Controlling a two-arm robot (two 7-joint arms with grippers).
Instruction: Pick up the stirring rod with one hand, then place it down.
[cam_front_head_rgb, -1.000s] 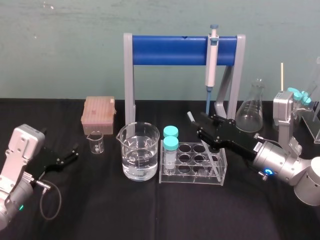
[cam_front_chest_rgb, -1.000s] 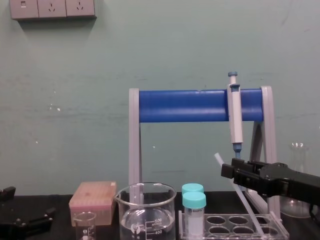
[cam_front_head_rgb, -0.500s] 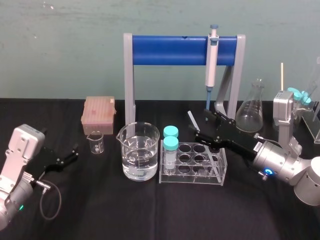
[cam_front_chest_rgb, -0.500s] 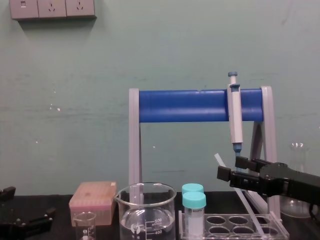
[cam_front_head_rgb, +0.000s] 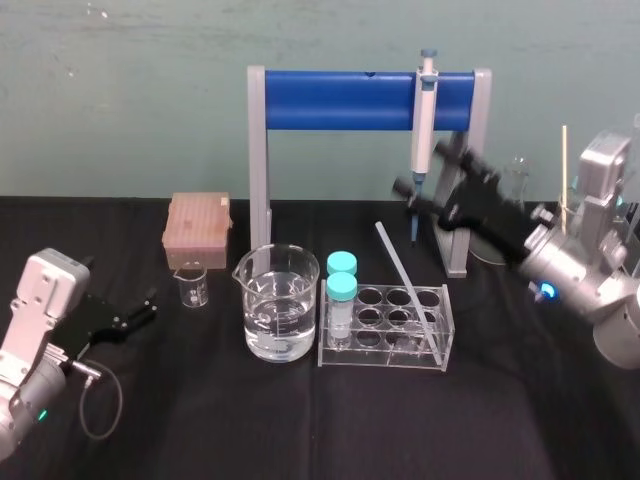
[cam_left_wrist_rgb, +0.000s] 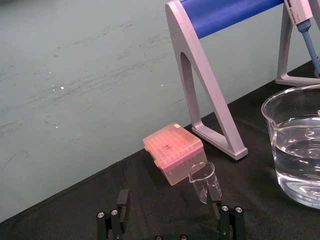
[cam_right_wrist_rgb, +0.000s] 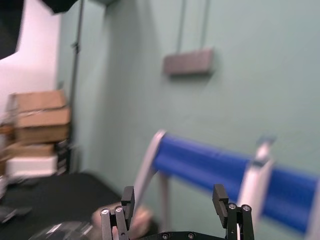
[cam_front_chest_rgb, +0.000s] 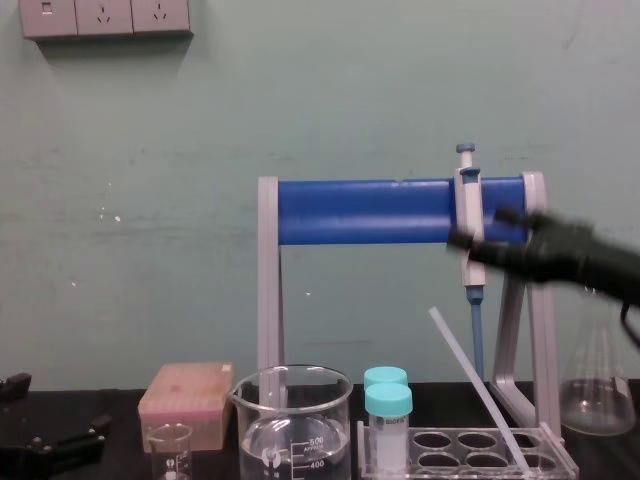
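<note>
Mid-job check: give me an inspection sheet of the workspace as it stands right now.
Surface: black table, no spill seen.
Job's things: stirring rod leans tilted in the tube rack, touched by neither gripper.
Clutter: water beaker, small beaker, pink tip box, two teal-capped tubes in the rack, pipette hanging on the blue stand, flask.
Grippers: right gripper open, raised in front of the stand; left gripper open, parked low at the table's left.
Cables: grey loop beside the left arm.
Surroundings: green wall, sockets.
</note>
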